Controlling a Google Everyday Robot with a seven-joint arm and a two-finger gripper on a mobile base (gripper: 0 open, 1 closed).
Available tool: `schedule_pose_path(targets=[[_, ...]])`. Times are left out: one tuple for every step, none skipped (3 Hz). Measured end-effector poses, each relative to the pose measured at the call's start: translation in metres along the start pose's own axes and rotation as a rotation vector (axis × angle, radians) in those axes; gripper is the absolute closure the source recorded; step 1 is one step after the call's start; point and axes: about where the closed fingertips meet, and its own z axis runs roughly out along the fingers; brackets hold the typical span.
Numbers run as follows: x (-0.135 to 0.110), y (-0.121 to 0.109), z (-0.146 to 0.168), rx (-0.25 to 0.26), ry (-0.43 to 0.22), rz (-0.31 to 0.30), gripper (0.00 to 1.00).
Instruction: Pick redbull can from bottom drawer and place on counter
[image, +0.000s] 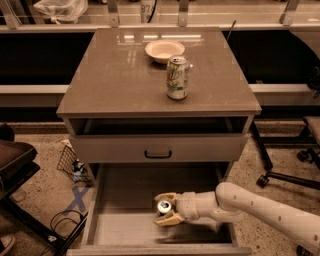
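Camera view: grasp step in hand. The gripper (161, 210) is down inside the open bottom drawer (125, 200), and the arm (260, 212) enters from 4 o'clock. Its jaws are spread, one at 12 o'clock and one at 6 o'clock of the redbull can (164, 206), which stands upright on the drawer floor between them, silver top showing. Can't tell if the jaws touch the can. It looks bracketed but not yet pinched.

Next move, as I judge it: press the jaws onto the can, lift straight up, pull out toward 6 o'clock to clear the shallower drawer (158, 148) overhanging at 12 o'clock, then carry it up to the worktop (115, 75). The setdown needs a bare patch away from the green-and-white can (177, 77) and the bowl (164, 50) at its 12 o'clock.
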Motion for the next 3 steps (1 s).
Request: schedule_pose_path(targets=[[-0.001,0.001,0.002,-0.004,-0.001,-0.001,0.65],[-0.039,0.026,-0.005,0.027,-0.018,0.008,0.96],[-0.131,0.069,-0.012,0.059,-0.029,-0.008,1.0]])
